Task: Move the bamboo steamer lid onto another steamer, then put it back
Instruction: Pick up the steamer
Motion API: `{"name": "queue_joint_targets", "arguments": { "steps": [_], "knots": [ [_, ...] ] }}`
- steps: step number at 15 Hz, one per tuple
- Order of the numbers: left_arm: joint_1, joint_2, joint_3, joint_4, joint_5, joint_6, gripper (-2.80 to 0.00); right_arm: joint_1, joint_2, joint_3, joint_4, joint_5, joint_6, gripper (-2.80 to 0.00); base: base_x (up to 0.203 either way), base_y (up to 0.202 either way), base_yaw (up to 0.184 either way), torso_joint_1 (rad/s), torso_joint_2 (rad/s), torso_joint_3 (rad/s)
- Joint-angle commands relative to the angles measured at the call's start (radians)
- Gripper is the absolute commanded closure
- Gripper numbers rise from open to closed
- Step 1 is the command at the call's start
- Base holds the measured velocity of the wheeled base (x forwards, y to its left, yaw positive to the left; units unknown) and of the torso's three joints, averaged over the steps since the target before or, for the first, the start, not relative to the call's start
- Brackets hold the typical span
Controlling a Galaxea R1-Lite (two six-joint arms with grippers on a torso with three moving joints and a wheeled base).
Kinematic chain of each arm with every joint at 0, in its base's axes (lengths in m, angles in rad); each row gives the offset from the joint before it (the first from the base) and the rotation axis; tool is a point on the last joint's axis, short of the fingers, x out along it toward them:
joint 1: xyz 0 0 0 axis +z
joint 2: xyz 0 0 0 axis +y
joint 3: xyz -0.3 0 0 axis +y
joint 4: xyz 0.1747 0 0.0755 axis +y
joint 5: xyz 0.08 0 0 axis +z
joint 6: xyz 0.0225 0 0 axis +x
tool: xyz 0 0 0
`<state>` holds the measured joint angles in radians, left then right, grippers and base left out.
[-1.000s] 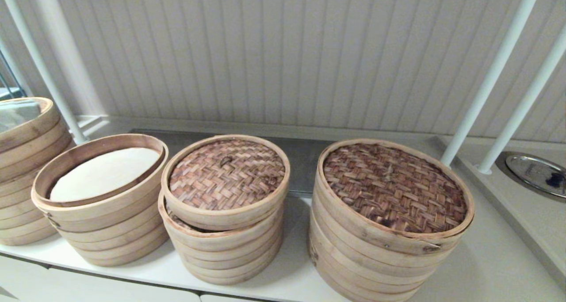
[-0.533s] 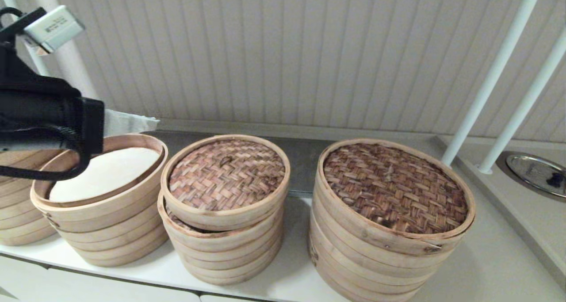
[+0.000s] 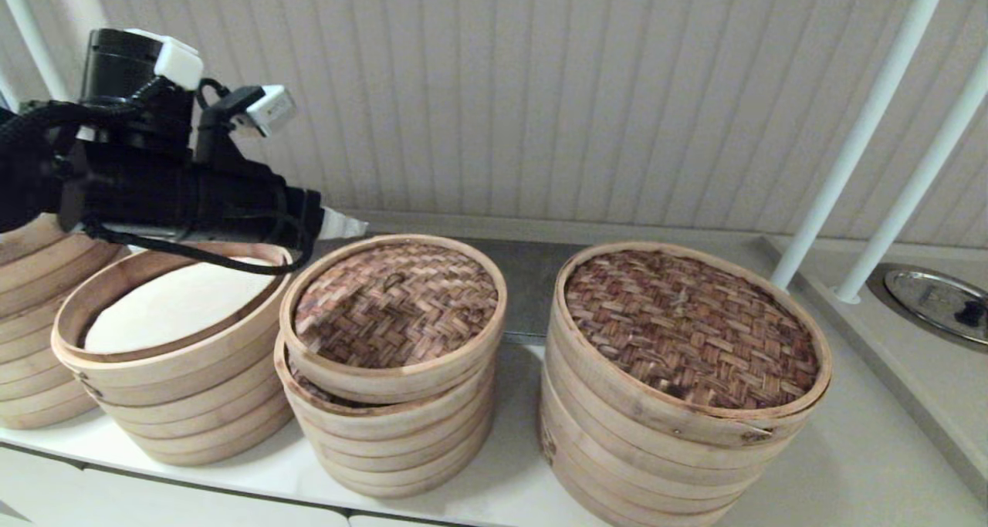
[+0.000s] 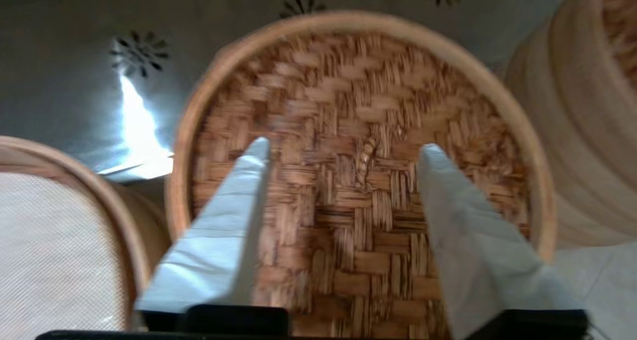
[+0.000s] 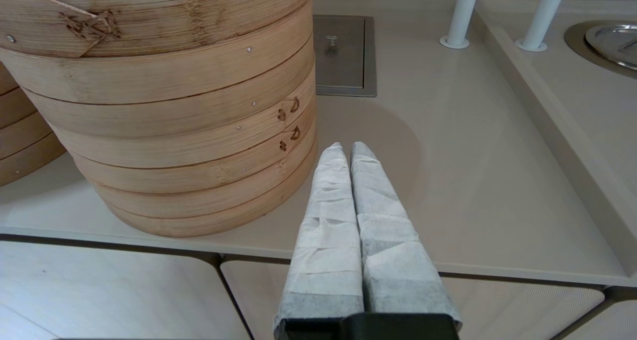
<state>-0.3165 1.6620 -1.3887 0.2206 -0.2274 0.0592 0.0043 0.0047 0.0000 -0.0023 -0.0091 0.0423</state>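
- Steamer lid: round, woven tan herringbone top inside a pale wood rim, small dark loop handle near its middle. It sits atop the small steamer in the centre of the counter, slightly askew on the rings beneath, so part one of the task looks done.
- Handling, by judgement: light and fairly stiff at the rim; the weave may flex or snag and is dry, not slippery. The loop is the natural hold, though small; failing that, the rim edge.
- Left gripper: fingers apart, nothing between them. In the wrist view the two white fingertips straddle the loop, one on either side, above the weave; contact cannot be told. From the head view the gripper hangs over the lid's far-left rim.
- Right gripper: fingers together, empty, parked low beside the wide steamer.
- Open steamer with white liner: just left of the lid, likely its home.
- Wide steamer: right, apart.
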Motion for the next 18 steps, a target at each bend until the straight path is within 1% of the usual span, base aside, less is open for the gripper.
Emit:
{"name": "queue_joint_targets", "arguments": {
  "steps": [1, 4, 6, 8, 11, 13, 15, 18],
  "knots": [
    [-0.013, 0.062, -0.001, -0.001, 0.001, 0.003, -2.80, 0.000, 0.001, 0.003, -0.001, 0.000, 0.001, 0.00, 0.000, 0.000, 0.000, 0.000, 0.00, 0.000],
    [-0.020, 0.141, -0.027, -0.023, 0.001, 0.029, -2.80, 0.000, 0.001, 0.003, -0.001, 0.000, 0.001, 0.00, 0.000, 0.000, 0.000, 0.000, 0.00, 0.000],
    [-0.045, 0.184, -0.056, -0.028, 0.002, 0.038, -2.80, 0.000, 0.001, 0.002, -0.001, 0.000, 0.001, 0.00, 0.000, 0.000, 0.000, 0.000, 0.00, 0.000],
    [-0.049, 0.191, -0.052, -0.029, 0.000, 0.062, -2.80, 0.000, 0.001, 0.002, -0.001, 0.000, 0.001, 0.00, 0.000, 0.000, 0.000, 0.000, 0.00, 0.000],
    [-0.050, 0.219, -0.058, -0.036, -0.010, 0.074, -2.80, 0.000, 0.001, 0.002, -0.001, 0.000, 0.001, 0.00, 0.000, 0.000, 0.000, 0.000, 0.00, 0.000],
    [-0.050, 0.223, -0.049, -0.038, -0.035, 0.104, -2.80, 0.000, 0.001, 0.002, -0.001, 0.000, 0.001, 0.00, 0.000, 0.000, 0.000, 0.000, 0.00, 0.000],
    [-0.050, 0.225, -0.046, -0.040, -0.053, 0.111, -2.80, 0.000, 0.001, 0.002, -0.001, 0.000, 0.001, 0.00, 0.000, 0.000, 0.000, 0.000, 0.00, 0.000],
    [-0.050, 0.233, -0.054, -0.041, -0.053, 0.110, -2.80, 0.000, 0.001, 0.002, -0.001, 0.000, 0.001, 0.00, 0.000, 0.000, 0.000, 0.000, 0.00, 0.000]
  ]
}}
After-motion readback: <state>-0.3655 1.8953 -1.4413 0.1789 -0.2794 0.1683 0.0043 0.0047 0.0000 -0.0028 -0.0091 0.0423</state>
